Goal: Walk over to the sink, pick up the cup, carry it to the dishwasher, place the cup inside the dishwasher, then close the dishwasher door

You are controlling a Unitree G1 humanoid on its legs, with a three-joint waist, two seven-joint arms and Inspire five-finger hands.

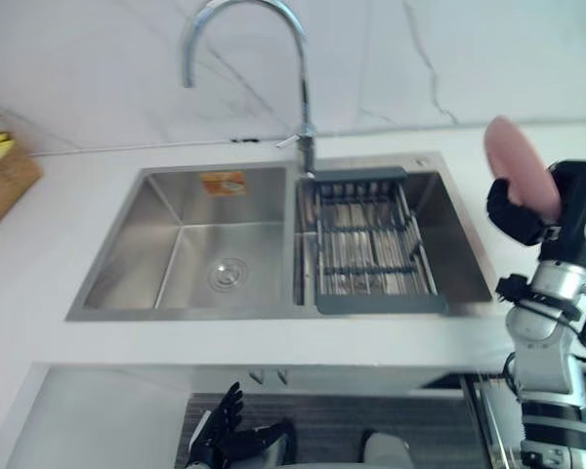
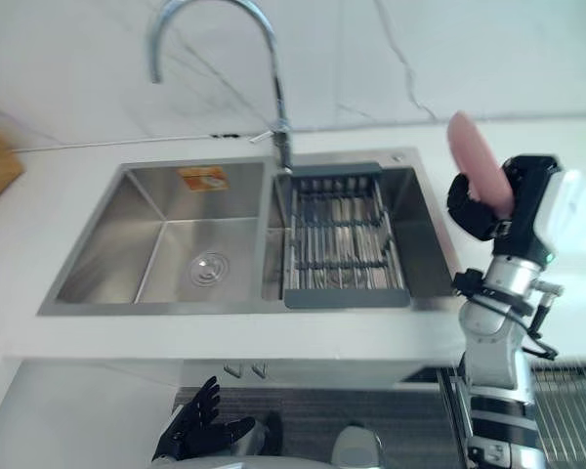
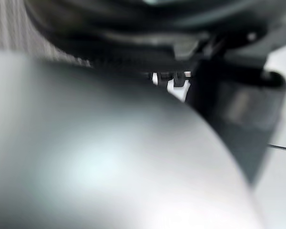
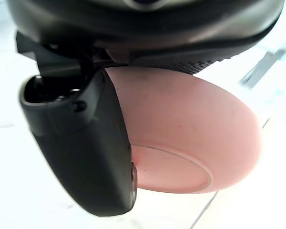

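A pink cup (image 1: 513, 161) is held in the air to the right of the sink (image 1: 117, 308), above the white counter. My right hand (image 1: 525, 213) is shut on it, the dark thumb (image 4: 86, 152) pressed against the rounded pink wall of the cup (image 4: 190, 129). The cup stands on edge, tilted, with its base (image 4: 171, 171) facing the wrist camera. My left hand (image 1: 220, 430) hangs low in front of the counter edge, fingers spread and relaxed, holding nothing.
The double steel sink has a dish rack (image 1: 371, 244) in its right basin and a tall curved tap (image 1: 303, 68) behind. A wicker basket (image 1: 2, 181) sits at the far left. Below the counter at lower right a wire rack (image 2: 566, 405) shows.
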